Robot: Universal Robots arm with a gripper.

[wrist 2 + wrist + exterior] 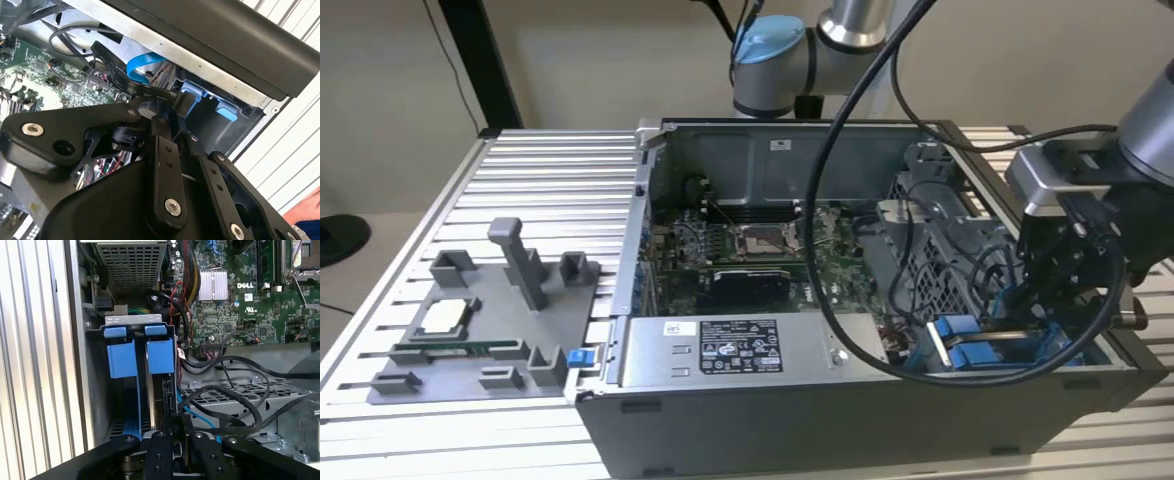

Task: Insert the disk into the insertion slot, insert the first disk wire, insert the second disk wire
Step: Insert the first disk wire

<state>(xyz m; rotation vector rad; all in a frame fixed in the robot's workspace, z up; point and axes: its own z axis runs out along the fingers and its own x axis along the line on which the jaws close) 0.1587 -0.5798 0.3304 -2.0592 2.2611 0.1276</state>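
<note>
From my station I judged the flat silver-grey disk in its bright blue plastic frame to be a stiff, fairly dense slab that hates knocks, best taken by the frame's edges rather than its faces. It stood edge-on inside the grey perforated-metal insertion slot, at a corner of the open dark grey computer case, and looked seated there, though I could not see how far home it was. The black flat wire with its small black plastic connector was another matter: light, the plug rigid and a little brittle at its lip, the ribbon behind it springy enough to twist the plug off line. I reckoned the hold belonged on the plug's body, square to the disk's end. The black two-fingered gripper hung low in that corner of the case, directly over the slot, its fingers drawn close together with only a narrow gap. In the second wrist view the connector sat right at the fingertips and appeared pinched between them, although the contact itself was hidden behind the near finger. A thin bright blue cable curved just beside the black wire, apart from the gripper.
</note>
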